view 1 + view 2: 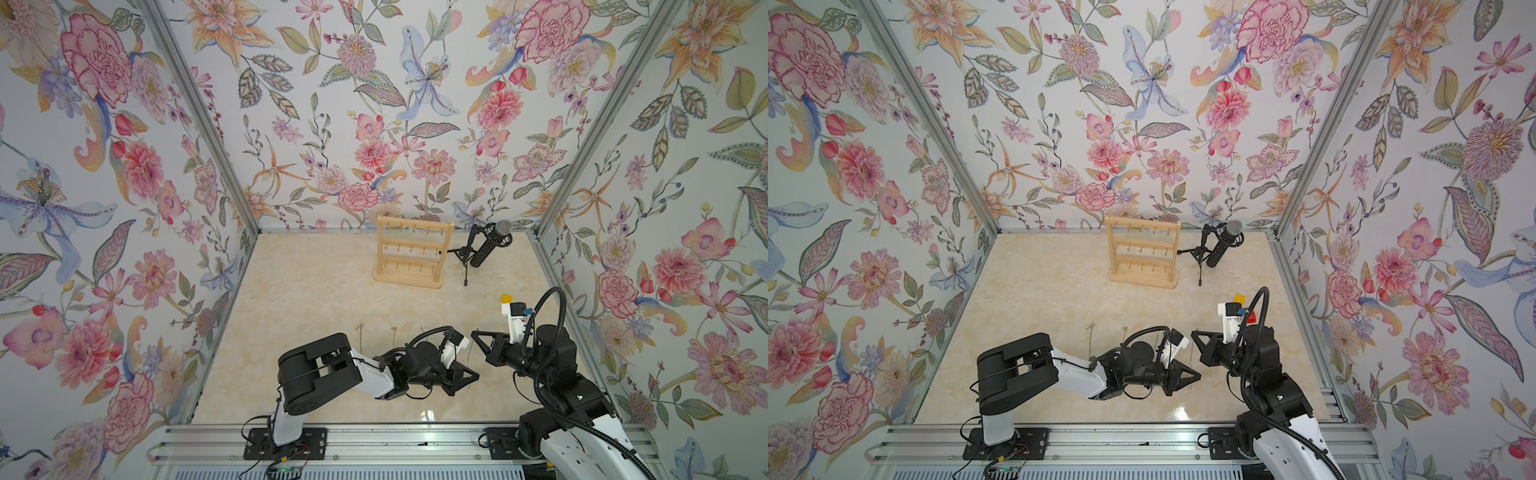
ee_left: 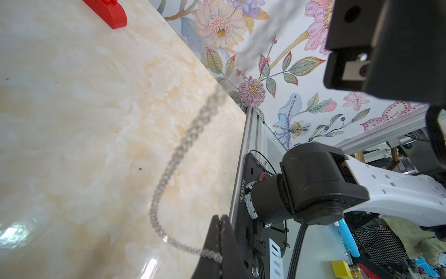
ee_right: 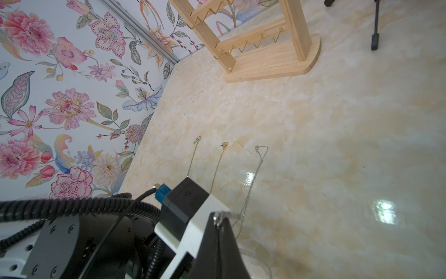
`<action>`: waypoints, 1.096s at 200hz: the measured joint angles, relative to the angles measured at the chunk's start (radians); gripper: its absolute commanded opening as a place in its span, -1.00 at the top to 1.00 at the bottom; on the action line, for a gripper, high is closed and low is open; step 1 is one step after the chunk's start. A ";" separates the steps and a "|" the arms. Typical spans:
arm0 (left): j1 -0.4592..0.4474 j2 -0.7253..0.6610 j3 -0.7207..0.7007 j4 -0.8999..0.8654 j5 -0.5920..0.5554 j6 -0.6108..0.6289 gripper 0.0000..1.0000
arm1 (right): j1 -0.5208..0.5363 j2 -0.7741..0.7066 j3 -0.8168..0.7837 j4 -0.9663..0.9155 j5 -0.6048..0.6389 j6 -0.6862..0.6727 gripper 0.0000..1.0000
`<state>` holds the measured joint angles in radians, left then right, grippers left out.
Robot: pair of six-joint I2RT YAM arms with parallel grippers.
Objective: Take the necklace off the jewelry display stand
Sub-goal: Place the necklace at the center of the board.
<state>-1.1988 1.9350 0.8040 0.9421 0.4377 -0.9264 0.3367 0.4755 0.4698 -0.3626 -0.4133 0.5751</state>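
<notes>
Silver and fine-linked, the chain necklace [image 3: 256, 172] is off the rack. It hangs between the two grippers over the front of the cream marbled bench [image 1: 311, 307], well apart from the light wooden jewelry display stand [image 1: 409, 281] at the back. The left gripper [image 2: 219, 218] has its jaws pressed together on one stretch of the chain. The right gripper [image 3: 218, 216] is likewise closed tight, with links caught at its tip. Three thin chains, one gold and two silver, lie on the bench. A black microphone on a tripod [image 1: 492, 241] stands just beside the stand.

My arms [image 1: 374, 380] are white shells between boxy black joints. A ribbed black cable [image 1: 564, 309] runs along my right one. My fingers [image 3: 231, 253] are black, tapering wedges.
</notes>
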 measured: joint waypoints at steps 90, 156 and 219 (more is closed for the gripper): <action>0.001 0.042 -0.020 0.027 -0.008 -0.091 1.00 | 0.000 0.064 -0.046 0.046 0.037 0.003 1.00; 0.014 0.099 -0.034 0.061 -0.008 -0.148 1.00 | 0.000 0.169 -0.047 0.121 0.040 0.002 1.00; 0.029 0.120 -0.034 0.076 -0.007 -0.180 1.00 | 0.000 0.230 -0.051 0.174 0.048 0.001 1.00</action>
<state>-1.1694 2.0552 0.7700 1.0183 0.4305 -1.1069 0.3367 0.7055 0.4183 -0.1890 -0.3656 0.5758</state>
